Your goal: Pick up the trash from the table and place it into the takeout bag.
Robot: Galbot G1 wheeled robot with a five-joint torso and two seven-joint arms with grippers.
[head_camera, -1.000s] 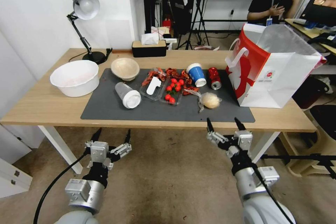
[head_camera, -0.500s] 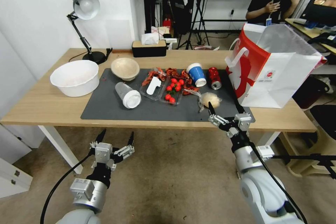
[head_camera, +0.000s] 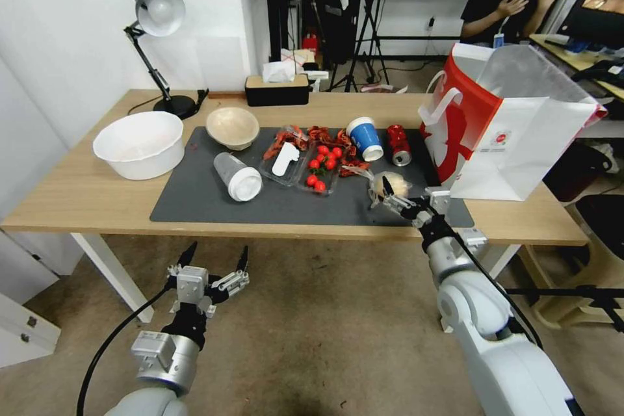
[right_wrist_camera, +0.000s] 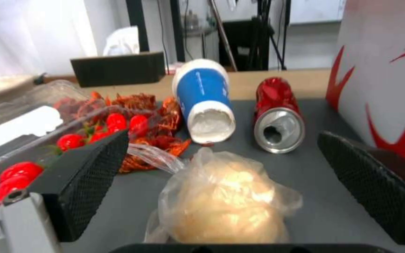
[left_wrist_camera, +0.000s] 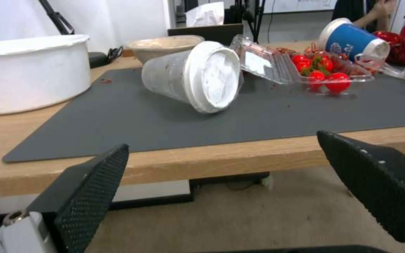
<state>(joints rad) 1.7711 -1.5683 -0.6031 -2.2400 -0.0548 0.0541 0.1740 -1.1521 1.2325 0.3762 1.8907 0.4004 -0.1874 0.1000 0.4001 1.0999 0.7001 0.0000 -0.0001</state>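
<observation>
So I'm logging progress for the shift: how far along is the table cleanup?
Nothing looks bagged yet. The blue cup, red can, lidded cup and beige bowl all lie on the table, outside the takeout bag. In hand: nothing yet; the open right claw is nearing the bagged bun, not closed. The left claw waits open below the table edge.

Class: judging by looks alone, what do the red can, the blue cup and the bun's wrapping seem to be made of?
Red can: likely aluminium; shiny silver top, dented glossy body. Blue cup: probably paper; matte printed wall, white rolled rim. Bun's wrapping: thin clear plastic film, crinkled and see-through.
</observation>
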